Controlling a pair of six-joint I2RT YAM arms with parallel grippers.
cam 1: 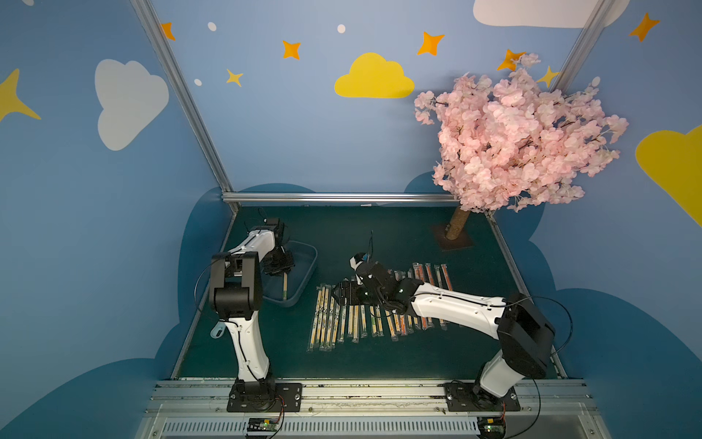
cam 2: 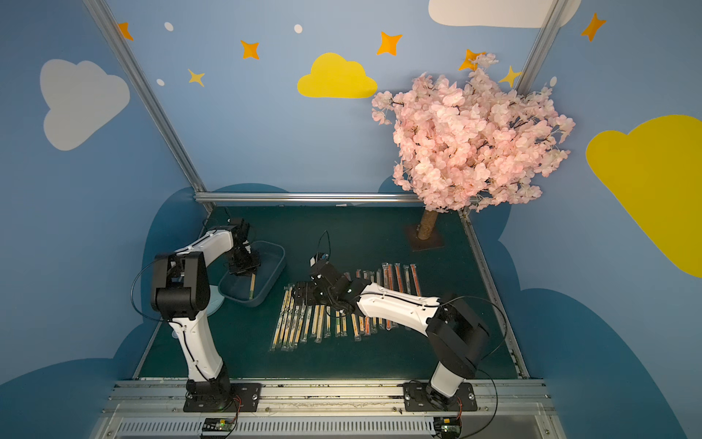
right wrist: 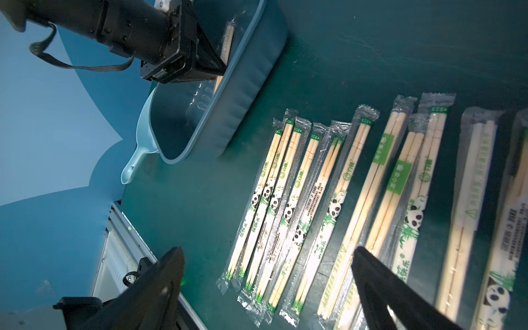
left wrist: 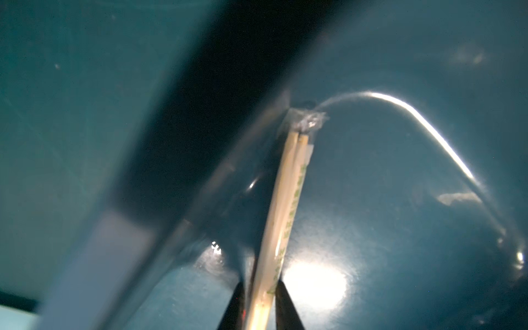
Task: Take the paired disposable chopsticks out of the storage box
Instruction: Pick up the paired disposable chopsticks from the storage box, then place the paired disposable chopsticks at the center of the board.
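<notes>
The storage box (cam 1: 312,262) (cam 2: 282,262) (right wrist: 228,108), a bluish tub, stands at the left of the green mat. One sleeved chopstick pair (cam 1: 284,287) (cam 2: 252,284) (left wrist: 288,194) (right wrist: 227,37) lies inside it. My left gripper (cam 1: 282,270) (left wrist: 260,300) reaches down into the box and is closing on that pair near one end. Several paired disposable chopsticks (cam 1: 342,323) (cam 2: 304,323) (right wrist: 314,200) lie in a row on the mat to the right of the box. My right gripper (cam 1: 336,294) (right wrist: 267,251) hovers open over the row's far ends, holding nothing.
A pink blossom tree (cam 1: 520,133) on a trunk (cam 1: 454,226) stands at the back right corner. A light blue scoop (right wrist: 137,154) lies against the box's outer side by the left wall. A metal rail (cam 1: 342,391) runs along the front edge.
</notes>
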